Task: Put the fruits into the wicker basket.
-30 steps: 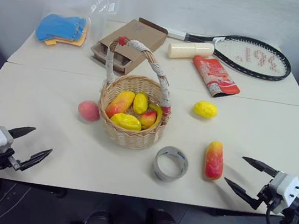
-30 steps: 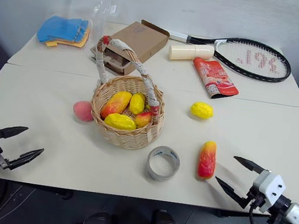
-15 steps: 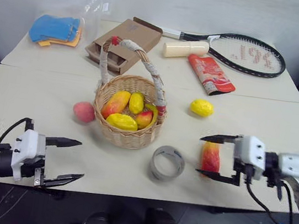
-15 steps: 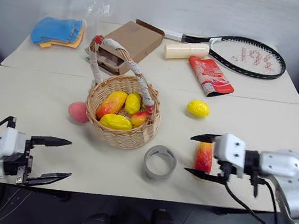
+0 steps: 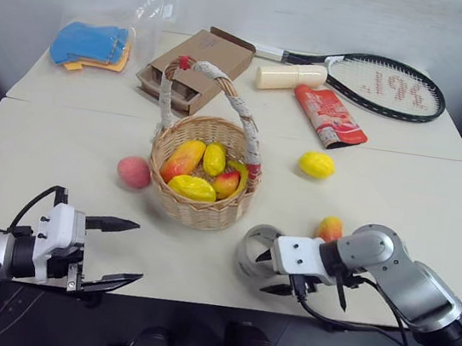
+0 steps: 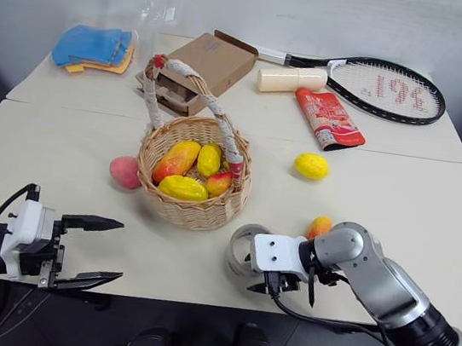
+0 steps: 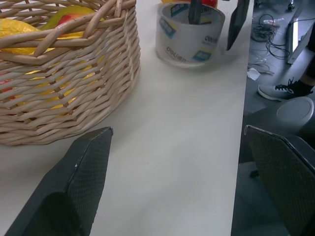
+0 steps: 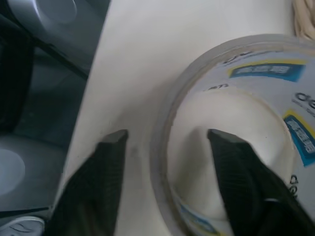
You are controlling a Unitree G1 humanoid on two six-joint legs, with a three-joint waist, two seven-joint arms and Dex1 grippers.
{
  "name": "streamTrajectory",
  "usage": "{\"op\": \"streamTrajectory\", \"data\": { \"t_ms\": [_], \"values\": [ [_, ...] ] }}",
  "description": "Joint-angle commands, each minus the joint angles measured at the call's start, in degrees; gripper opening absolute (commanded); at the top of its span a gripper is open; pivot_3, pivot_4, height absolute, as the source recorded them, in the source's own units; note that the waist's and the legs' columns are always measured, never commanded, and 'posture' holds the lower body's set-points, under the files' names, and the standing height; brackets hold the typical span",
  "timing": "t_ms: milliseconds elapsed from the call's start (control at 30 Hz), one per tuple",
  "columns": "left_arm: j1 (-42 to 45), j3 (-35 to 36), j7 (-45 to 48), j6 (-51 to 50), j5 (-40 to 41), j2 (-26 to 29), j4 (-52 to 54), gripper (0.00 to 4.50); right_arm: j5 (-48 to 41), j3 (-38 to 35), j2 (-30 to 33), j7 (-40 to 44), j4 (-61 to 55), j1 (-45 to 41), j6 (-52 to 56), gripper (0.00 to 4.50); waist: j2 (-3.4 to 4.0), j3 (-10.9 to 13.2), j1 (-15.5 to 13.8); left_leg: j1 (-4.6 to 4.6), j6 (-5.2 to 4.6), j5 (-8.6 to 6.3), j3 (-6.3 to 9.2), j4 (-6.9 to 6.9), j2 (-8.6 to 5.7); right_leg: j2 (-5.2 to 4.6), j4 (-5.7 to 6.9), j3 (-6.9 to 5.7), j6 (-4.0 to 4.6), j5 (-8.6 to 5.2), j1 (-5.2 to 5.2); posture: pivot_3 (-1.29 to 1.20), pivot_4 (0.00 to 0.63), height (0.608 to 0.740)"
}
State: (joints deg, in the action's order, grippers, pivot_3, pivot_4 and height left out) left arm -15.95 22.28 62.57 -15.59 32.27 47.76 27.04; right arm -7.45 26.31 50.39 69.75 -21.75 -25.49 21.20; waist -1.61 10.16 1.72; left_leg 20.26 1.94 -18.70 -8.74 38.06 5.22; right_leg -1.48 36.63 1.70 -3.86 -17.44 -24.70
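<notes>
Right gripper [image 5: 269, 271] straddles the wall of the tape roll [image 5: 255, 249], one finger inside the ring, one outside at the near table edge; not seen pressing on it. Left gripper [image 5: 122, 252] spread wide, empty, at the near edge of the table [image 5: 56, 191], bare tabletop between it and the wicker basket [image 5: 200, 207].

Head views: tape roll sits just right of the wicker basket, near the front edge. Mango [image 5: 329, 229] behind the right wrist, mostly hidden. Lemon [image 5: 316, 164] right of the basket, well apart; peach [image 5: 135, 172] just left of it. Several fruits already inside.

Left wrist view: basket wall [image 7: 69, 88] close ahead, tape roll [image 7: 189, 37] beyond it with black fingers [image 7: 238, 22] at it; table edge runs alongside, floor past it.

Right wrist view: fingers [image 8: 110, 162] either side of the tape's wall [image 8: 162, 142]; roll cut off, basket rim barely visible.
</notes>
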Motion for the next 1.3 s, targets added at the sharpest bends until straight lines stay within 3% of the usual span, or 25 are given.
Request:
{"op": "streamTrajectory", "data": {
  "t_ms": [33, 100, 167, 300, 367, 500, 633, 800, 933, 1033, 1300],
  "values": [
    [2.7, -1.3, -0.6, -0.4, 2.0, -0.7, 1.6, 4.5, -9.2, -6.0, -2.1, 7.0, -1.7, 2.2, -12.0, 1.25, 0.0, 0.0, -0.1, 0.0, 0.0, 0.0, 0.01, 0.0, 0.0, 0.01, 0.01, -0.01, 0.0, 0.0, 0.0, 0.0, 0.15, 0.74],
    [4.8, -3.1, -0.7, -1.1, 2.4, -0.9, 1.7, 4.5, -16.6, -10.8, -1.0, 11.6, -3.7, 5.1, -14.3, 0.61, 0.0, 0.0, -0.1, -0.01, 0.01, -0.01, 0.01, 0.0, 0.0, 0.05, 0.01, -0.02, -0.01, 0.0, 0.02, 0.0, 0.15, 0.74],
    [7.4, -5.1, -1.5, -2.7, 4.0, -1.6, 2.4, 4.5, -22.7, -17.0, 1.5, 11.3, -5.7, 8.0, -9.8, 0.03, 0.0, 0.0, -0.3, -0.03, 0.01, -0.03, 0.04, 0.0, 0.0, 0.06, 0.02, -0.03, -0.04, 0.01, 0.07, 0.0, 0.15, 0.74],
    [11.9, -7.5, -3.5, -4.7, 6.2, -3.7, 3.5, 4.5, -43.3, -31.8, 5.0, 1.1, -8.4, 8.9, 7.5, 0.02, -0.11, -0.1, -0.1, -0.05, -0.06, -0.07, 0.22, 0.13, -0.05, -0.05, 0.13, 0.18, -0.08, 0.03, 0.11, 0.0, 0.15, 0.74],
    [13.7, -8.1, -4.9, -5.2, 7.1, -4.9, 3.5, 4.5, -44.9, -37.9, 7.0, -1.7, -5.3, 7.9, 10.9, 0.02, -0.11, -0.1, 0.1, -0.14, -0.03, -0.09, 0.34, 0.1, 0.0, -0.02, 0.17, 0.34, -0.08, 0.03, 0.12, 0.0, 0.15, 0.74],
    [16.5, -9.9, -5.7, -5.5, 7.2, -6.3, 3.7, 4.5, -32.5, -44.3, 16.7, 3.1, 12.8, 8.7, 5.6, 0.02, -0.11, -0.1, 0.0, -0.1, 0.0, -0.1, 0.3, 0.07, -0.01, 0.07, 0.05, 0.39, -0.07, 0.02, 0.12, 0.0, 0.15, 0.74],
    [20.3, -11.7, -6.8, -5.8, 8.2, -7.9, 4.7, 4.5, -14.7, -36.9, 23.0, 5.3, 42.4, 2.1, -11.7, 0.02, -0.09, -0.1, -0.1, -0.07, -0.16, -0.05, 0.16, 0.05, -0.25, 0.07, -0.12, 0.33, -0.1, 0.03, 0.18, 0.0, 0.15, 0.74],
    [22.6, -12.9, -8.4, -7.2, 11.0, -9.8, 7.4, 4.5, 3.8, -24.2, 17.6, 1.0, 71.4, -13.1, -27.9, 0.02, -0.01, 0.0, 1.2, -0.12, -0.13, -0.04, -0.05, 0.03, -0.26, 0.08, -0.1, 0.55, -0.36, 0.02, 0.13, 0.0, 0.15, 0.74],
    [23.0, -12.6, -8.2, -7.1, 10.8, -9.2, 7.2, 4.5, 8.7, -21.8, 13.9, -1.6, 82.7, -20.4, -30.1, 0.02, 0.58, 0.2, 2.4, -0.17, 0.05, 0.04, 0.01, -0.02, -0.22, 0.2, 0.13, 1.14, -0.44, -0.02, 0.03, 0.0, 0.15, 0.74],
    [23.2, -11.7, -7.7, -6.2, 9.8, -8.5, 5.9, 4.5, 9.8, -22.4, 13.0, -3.0, 86.8, -22.5, -29.9, 0.02, 0.64, 0.2, 3.0, -0.21, 0.12, 0.05, 0.01, 0.02, -0.26, 0.21, 0.34, 1.37, -0.56, -0.11, -0.03, 0.0, 0.15, 0.74],
    [20.2, -5.1, -6.4, -4.6, 8.3, -4.8, 2.0, 4.5, 3.4, -30.8, 16.0, 3.0, 84.3, -18.7, -34.4, 2.57, 0.71, 0.2, 3.2, -0.2, 0.14, 0.03, 0.08, 0.04, -0.3, 0.26, 0.38, 1.42, -0.65, -0.17, 0.0, 0.0, 0.15, 0.74]
  ]
}}
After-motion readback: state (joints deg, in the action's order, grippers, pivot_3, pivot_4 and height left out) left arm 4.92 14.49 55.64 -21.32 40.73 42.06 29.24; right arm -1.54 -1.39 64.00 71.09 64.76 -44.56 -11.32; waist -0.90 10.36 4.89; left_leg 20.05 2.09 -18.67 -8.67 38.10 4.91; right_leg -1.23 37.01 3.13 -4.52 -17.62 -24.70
